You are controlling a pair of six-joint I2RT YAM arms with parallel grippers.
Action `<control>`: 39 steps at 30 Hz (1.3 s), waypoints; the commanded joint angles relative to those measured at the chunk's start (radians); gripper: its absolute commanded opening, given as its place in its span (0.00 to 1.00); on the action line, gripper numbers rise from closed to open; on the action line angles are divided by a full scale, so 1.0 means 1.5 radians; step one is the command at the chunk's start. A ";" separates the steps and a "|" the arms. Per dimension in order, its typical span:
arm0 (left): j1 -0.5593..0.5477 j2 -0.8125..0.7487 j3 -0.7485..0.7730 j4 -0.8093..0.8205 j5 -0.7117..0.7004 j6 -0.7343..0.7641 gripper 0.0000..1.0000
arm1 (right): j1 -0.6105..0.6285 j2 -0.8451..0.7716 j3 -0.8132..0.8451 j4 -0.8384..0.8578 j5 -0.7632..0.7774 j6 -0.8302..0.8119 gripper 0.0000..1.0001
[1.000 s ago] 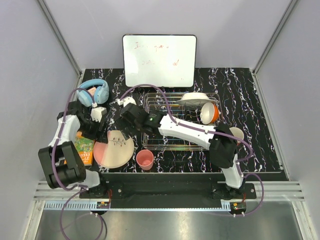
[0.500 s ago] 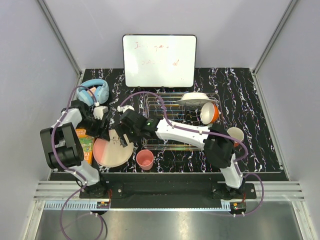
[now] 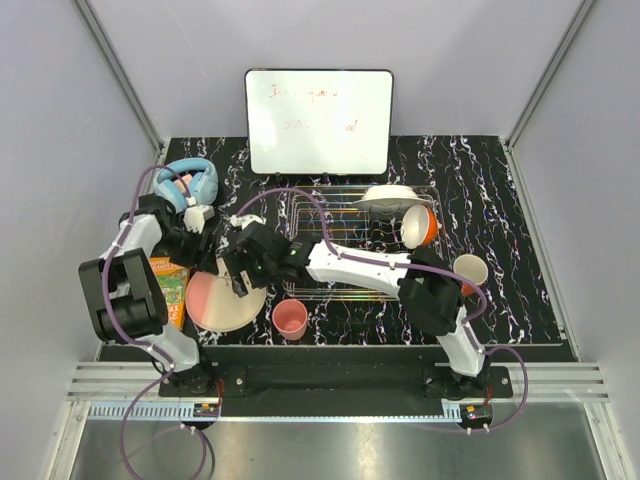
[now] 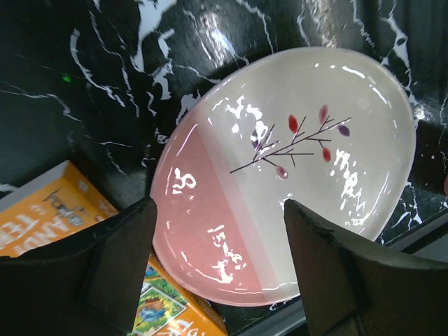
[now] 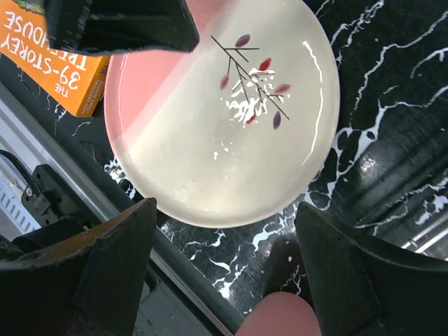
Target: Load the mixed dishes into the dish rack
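The large pink plate with the twig drawing (image 3: 222,303) lies flat on the table at the front left, one edge right beside an orange book (image 3: 168,290). My left gripper (image 4: 220,210) hovers open over its pink half (image 4: 210,210). My right gripper (image 5: 225,231) hovers open over the plate's cream near edge (image 5: 224,140); neither touches it. In the top view both grippers (image 3: 205,262) (image 3: 238,282) crowd over the plate. The dish rack (image 3: 340,280) holds a pale dish (image 3: 390,197) and an orange bowl (image 3: 420,226). A small pink cup (image 3: 290,318) stands near the front edge, and an orange mug (image 3: 470,270) to the right.
Light-blue headphones (image 3: 188,181) lie at the back left. A whiteboard (image 3: 318,120) stands behind the rack. The table's front edge and metal rail (image 5: 84,210) run close below the plate. The pink cup (image 5: 273,318) sits right beside my right gripper's fingers.
My right gripper has swung left from the rack's corner to above the plate. The left gripper has settled over the plate's far side as its elbow swung back.
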 commanded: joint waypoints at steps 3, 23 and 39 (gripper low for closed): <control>0.005 -0.039 0.059 0.007 0.021 0.016 0.77 | -0.004 0.074 0.046 -0.034 -0.011 -0.001 0.88; 0.005 0.090 0.039 0.077 -0.016 0.042 0.73 | -0.059 0.080 0.036 -0.047 0.006 -0.016 0.87; 0.003 0.101 0.013 0.077 -0.024 0.074 0.48 | -0.081 0.111 0.052 -0.046 -0.053 -0.005 0.84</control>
